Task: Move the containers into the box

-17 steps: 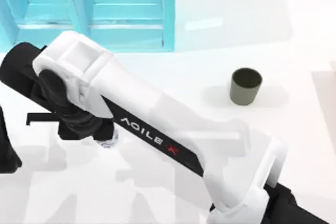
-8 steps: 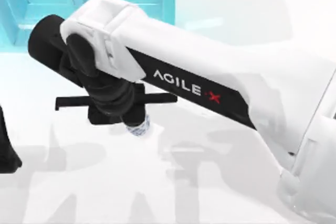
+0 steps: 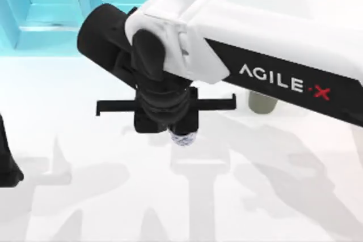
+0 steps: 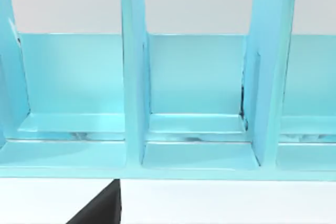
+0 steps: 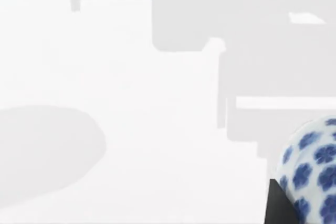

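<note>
My right gripper (image 3: 179, 132) hangs above the table's middle, shut on the white cup with a blue flower pattern (image 3: 183, 138), which peeks out below the black wrist. In the right wrist view this cup (image 5: 311, 170) shows beside a dark finger (image 5: 275, 209), over bare white table. The dark olive-grey cup (image 3: 262, 103) stands on the table to the right, mostly hidden under my right arm. The light blue box (image 3: 45, 9) with its upright dividers sits at the back left. The left wrist view faces the box's compartments (image 4: 194, 77).
My left arm (image 3: 7, 160) stays parked at the table's left edge. The right arm's white link (image 3: 272, 43) crosses the right half of the top view. A dark part (image 4: 100, 211) shows low in the left wrist view.
My right arm has swung to the right with the patterned cup in its grip. Its link now covers most of the olive-grey cup. The left arm has not moved.
</note>
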Tool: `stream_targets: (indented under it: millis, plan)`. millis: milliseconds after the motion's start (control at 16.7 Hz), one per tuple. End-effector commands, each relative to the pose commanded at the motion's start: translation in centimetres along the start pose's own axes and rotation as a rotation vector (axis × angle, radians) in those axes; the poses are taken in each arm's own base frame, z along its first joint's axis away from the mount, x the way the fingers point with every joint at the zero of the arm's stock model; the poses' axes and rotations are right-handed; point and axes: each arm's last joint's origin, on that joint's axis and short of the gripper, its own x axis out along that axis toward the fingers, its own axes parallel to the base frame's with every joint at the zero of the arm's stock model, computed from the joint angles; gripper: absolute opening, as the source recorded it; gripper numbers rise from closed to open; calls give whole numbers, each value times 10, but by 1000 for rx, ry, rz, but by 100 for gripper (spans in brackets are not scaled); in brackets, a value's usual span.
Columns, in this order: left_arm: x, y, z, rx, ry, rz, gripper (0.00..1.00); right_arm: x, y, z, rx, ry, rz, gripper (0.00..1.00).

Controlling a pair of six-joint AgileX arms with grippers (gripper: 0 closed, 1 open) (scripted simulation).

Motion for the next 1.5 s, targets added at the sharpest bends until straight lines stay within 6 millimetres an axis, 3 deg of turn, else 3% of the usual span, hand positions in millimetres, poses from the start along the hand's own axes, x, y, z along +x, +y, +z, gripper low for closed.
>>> stream_targets:
  millis: [420, 540, 660, 840, 960, 1080, 1200, 1320, 1500]
  plan:
    - [0, 0, 0, 0, 0, 0, 100, -2, -4, 1, -5, 1, 1, 0]
    - [0, 0, 0, 0, 0, 0, 100, -3, -21, 16, -8, 13, -4, 0]
    - [0, 0, 0, 0, 0, 0, 100, -3, -53, 39, -13, 36, -16, 0]
    - [0, 0, 0, 0, 0, 0, 100, -2, -131, 78, -18, 95, -46, 0]
    - [0, 0, 0, 0, 0, 0, 100, -2, -201, 96, -19, 151, -62, 0]
    - [0, 0, 0, 0, 0, 0, 100, -6, -277, 100, -14, 210, -63, 0]
    - [0, 0, 0, 0, 0, 0, 100, -14, -350, 87, -3, 255, -45, 0]
    - [0, 0, 0, 0, 0, 0, 100, -26, -409, 61, 6, 278, -15, 0]
    - [0, 0, 0, 0, 0, 0, 100, -44, -464, 16, 18, 274, 34, 0]
